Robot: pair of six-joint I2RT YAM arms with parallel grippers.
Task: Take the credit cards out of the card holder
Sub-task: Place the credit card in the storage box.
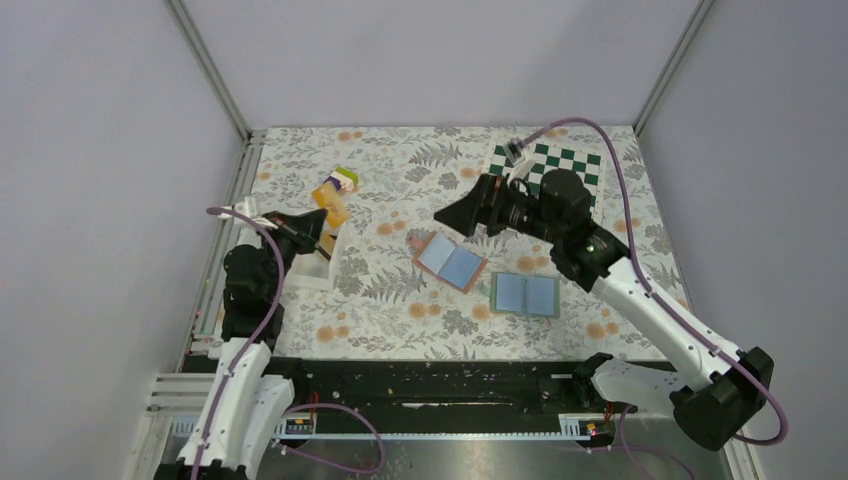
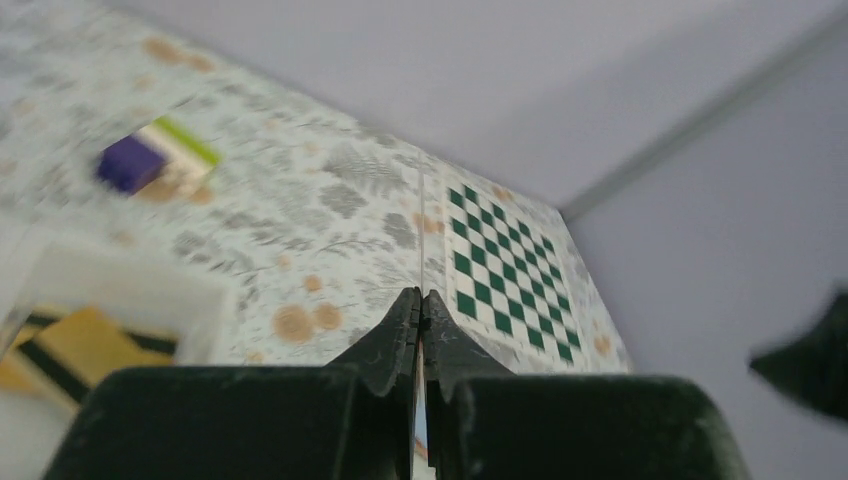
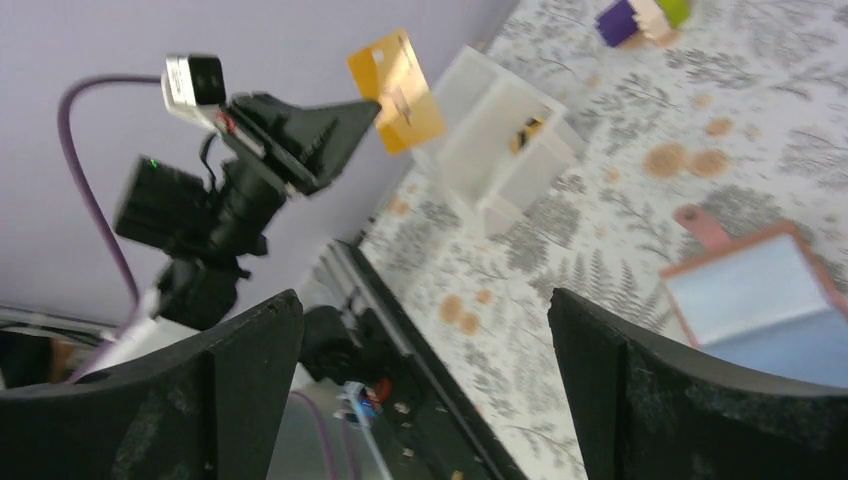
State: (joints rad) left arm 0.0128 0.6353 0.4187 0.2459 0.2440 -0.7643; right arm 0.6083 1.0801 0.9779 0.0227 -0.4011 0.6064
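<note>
The left hand (image 1: 318, 224) is clamped on 1 yellow-orange credit card (image 1: 331, 208), fingers pressed together with the card edge-on between them in the left wrist view. The card is held up off the floral worktop (image 1: 400, 310), near the far end of a white box.

The right hand (image 1: 448, 216) hangs above the middle of the worktop with its fingers (image 3: 250, 380) spread wide apart, gripping nothing.

A green-and-white checkerboard mat (image 1: 565, 165) lies at the far right corner. 2 card holders lie open and flat near the centre: a pink-edged card holder (image 1: 450, 262) just below the right hand, and a green-edged card holder (image 1: 525, 294) beside it to the right, apart from it. Both show pale blue pages.

The white box (image 1: 318, 265) sits on the left side; flat yellow pieces with a black stripe (image 2: 75, 355) lie inside. A small purple, green and yellow block toy (image 1: 345, 180) rests beyond the box.
</note>
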